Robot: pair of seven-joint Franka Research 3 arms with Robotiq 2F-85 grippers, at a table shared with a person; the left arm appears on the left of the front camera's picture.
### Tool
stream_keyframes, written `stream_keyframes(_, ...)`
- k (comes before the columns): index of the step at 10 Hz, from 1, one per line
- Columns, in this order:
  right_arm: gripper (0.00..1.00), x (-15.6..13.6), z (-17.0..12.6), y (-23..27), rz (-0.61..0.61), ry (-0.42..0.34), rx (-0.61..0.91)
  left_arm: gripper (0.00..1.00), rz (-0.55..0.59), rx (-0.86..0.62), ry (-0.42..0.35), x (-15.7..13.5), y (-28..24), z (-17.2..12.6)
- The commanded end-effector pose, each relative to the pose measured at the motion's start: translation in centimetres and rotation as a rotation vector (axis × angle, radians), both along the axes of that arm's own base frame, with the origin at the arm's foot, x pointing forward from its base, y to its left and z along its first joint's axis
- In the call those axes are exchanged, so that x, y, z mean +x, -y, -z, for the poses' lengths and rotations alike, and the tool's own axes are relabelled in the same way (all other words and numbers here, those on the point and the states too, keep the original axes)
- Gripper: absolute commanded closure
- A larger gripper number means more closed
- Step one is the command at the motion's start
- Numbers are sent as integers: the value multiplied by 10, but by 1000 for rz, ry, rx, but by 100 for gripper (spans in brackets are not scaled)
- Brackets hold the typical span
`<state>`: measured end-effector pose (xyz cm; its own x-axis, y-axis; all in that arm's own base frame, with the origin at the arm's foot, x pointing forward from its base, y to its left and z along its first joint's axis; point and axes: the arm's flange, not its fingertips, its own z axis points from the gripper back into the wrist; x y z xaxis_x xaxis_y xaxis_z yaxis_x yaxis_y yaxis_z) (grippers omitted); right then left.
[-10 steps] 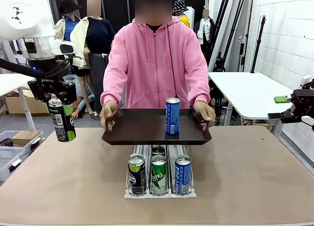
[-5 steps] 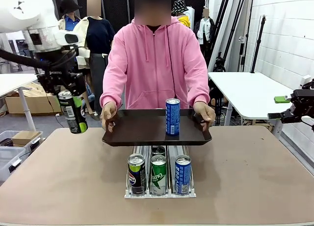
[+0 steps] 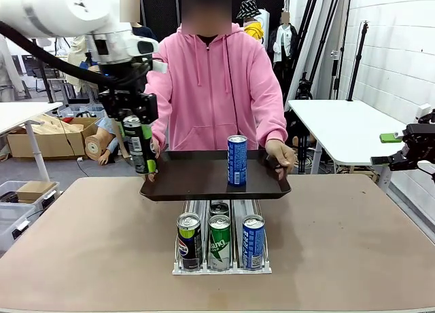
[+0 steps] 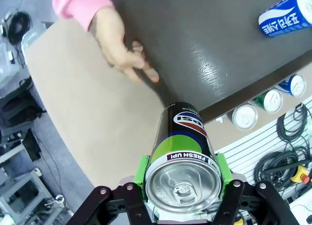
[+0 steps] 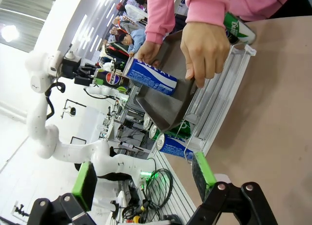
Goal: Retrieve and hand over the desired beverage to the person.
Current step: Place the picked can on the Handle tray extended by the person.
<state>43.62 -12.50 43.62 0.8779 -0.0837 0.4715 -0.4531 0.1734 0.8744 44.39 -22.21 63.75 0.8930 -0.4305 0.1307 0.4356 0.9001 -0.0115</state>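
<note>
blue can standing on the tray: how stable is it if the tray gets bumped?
Probably tippy: the blue can is tall and slim, standing upright and unsupported on the flat dark tray. The tray looks smooth, so it may slide. Once down, a round can would likely roll, though the tray's low rim might stop it.

A flat cardboard box point(image 3: 37, 190) is seen in a clear plastic bin point(image 3: 15, 206) at left; a white side table point(image 3: 343, 130) is placed at right.
</note>
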Motion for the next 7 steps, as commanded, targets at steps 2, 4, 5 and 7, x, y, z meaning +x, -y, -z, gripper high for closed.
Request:
stream_keyframes(2, 0, -1, 0, -1, 10, -7, 4, 100, 42, 28, 1, 29, 25, -6)
stream_keyframes(4, 0, -1, 0, -1, 10, -7, 4, 100, 76, 30, -13, 37, 43, -2)
stream_keyframes(5, 0, -1, 0, -1, 10, -7, 4, 100, 92, 32, -10, 42, 53, 3)
stream_keyframes(7, 0, -1, 0, -1, 10, -7, 4, 100, 99, 30, -10, 51, 63, 12)
